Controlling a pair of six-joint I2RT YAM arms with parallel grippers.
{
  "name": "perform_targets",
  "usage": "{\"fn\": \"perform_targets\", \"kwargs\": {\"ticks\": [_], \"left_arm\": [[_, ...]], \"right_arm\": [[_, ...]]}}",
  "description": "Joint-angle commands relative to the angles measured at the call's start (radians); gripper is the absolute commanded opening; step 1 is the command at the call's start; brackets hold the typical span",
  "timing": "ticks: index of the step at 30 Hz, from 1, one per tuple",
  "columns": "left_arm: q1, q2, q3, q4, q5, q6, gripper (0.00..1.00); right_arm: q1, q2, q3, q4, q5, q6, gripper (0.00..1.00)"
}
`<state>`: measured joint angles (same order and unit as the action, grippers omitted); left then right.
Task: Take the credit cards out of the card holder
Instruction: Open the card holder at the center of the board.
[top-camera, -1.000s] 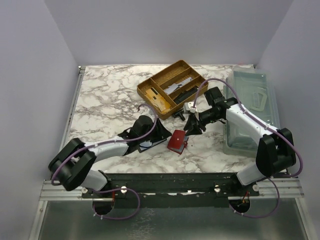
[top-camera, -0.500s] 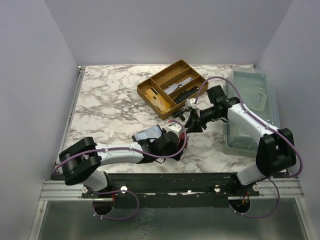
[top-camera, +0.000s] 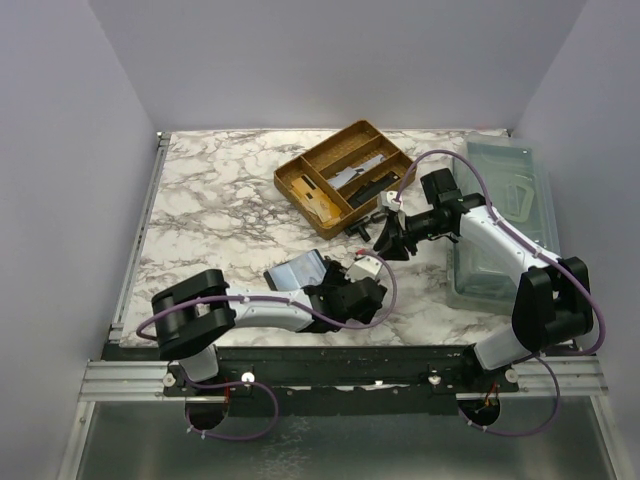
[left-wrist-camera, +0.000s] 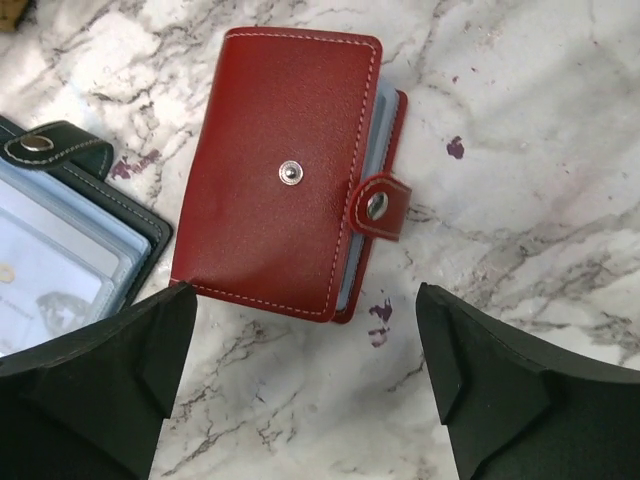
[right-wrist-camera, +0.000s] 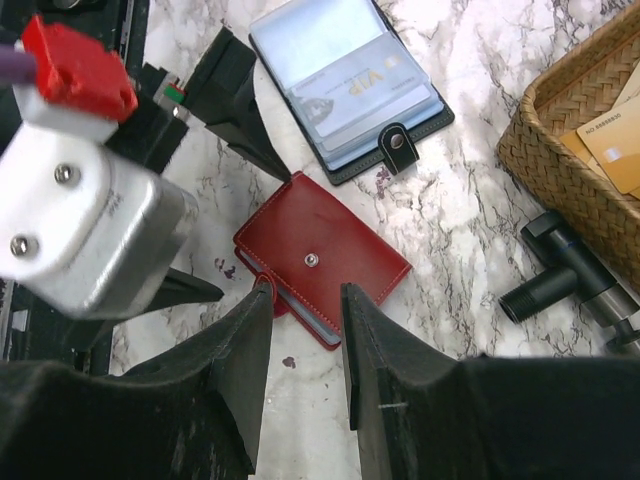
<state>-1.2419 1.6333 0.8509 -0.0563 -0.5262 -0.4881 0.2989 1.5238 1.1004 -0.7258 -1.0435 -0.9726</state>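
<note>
Both left gripper (left-wrist-camera: 305, 290) jaws just spread wide over the closed red card holder (left-wrist-camera: 280, 170), three o'clock of the dark holder (left-wrist-camera: 60, 230), ready to grab; right gripper (right-wrist-camera: 305, 300) jaws stay part-open, empty.

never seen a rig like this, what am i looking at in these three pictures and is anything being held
Two robot arms are bolted at the near edge of a marble table. One picture looks down from above; the other two come from a camera on each wrist, so the black wedges there are that arm's own fingers. The left gripper stands wide open over a closed red card holder, its strap unsnapped. The right gripper hovers part open above the same holder. Neither holds anything. Beside it lies an open dark card holder with credit cards in clear sleeves. Further back: a wicker tray, a black pipe fitting and a clear plastic bin.
</note>
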Motion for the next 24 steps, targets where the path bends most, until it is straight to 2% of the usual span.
{"fn": "perform_targets", "kwargs": {"ticks": [1, 4, 6, 10, 12, 15, 17, 18, 24], "left_arm": [[-0.013, 0.059, 0.07, -0.062, -0.149, 0.024, 0.98], [-0.013, 0.052, 0.079, -0.07, -0.176, 0.026, 0.91], [-0.013, 0.033, 0.079, -0.068, -0.169, 0.025, 0.73], [-0.01, -0.003, 0.067, -0.068, -0.159, 0.02, 0.59], [-0.005, -0.019, 0.052, -0.067, -0.152, 0.016, 0.42], [0.012, -0.036, 0.033, -0.066, -0.117, 0.021, 0.27], [0.028, -0.054, 0.017, -0.063, -0.088, 0.02, 0.07], [0.035, -0.067, 0.008, -0.059, -0.079, 0.019, 0.0], [0.136, -0.166, -0.063, -0.014, 0.037, -0.011, 0.0]], "right_arm": [[-0.006, -0.023, -0.003, -0.001, -0.05, -0.003, 0.39], [-0.007, -0.02, -0.001, -0.012, -0.06, -0.013, 0.39], [-0.007, -0.014, 0.004, -0.025, -0.063, -0.026, 0.39], [-0.007, -0.01, 0.009, -0.037, -0.065, -0.035, 0.39], [-0.007, -0.011, 0.009, -0.037, -0.065, -0.035, 0.4], [-0.007, -0.01, 0.009, -0.037, -0.066, -0.035, 0.4], [-0.007, -0.01, 0.009, -0.038, -0.067, -0.034, 0.4], [-0.007, -0.011, 0.009, -0.037, -0.066, -0.035, 0.39], [-0.007, -0.005, 0.004, -0.037, -0.075, -0.035, 0.4]]}}
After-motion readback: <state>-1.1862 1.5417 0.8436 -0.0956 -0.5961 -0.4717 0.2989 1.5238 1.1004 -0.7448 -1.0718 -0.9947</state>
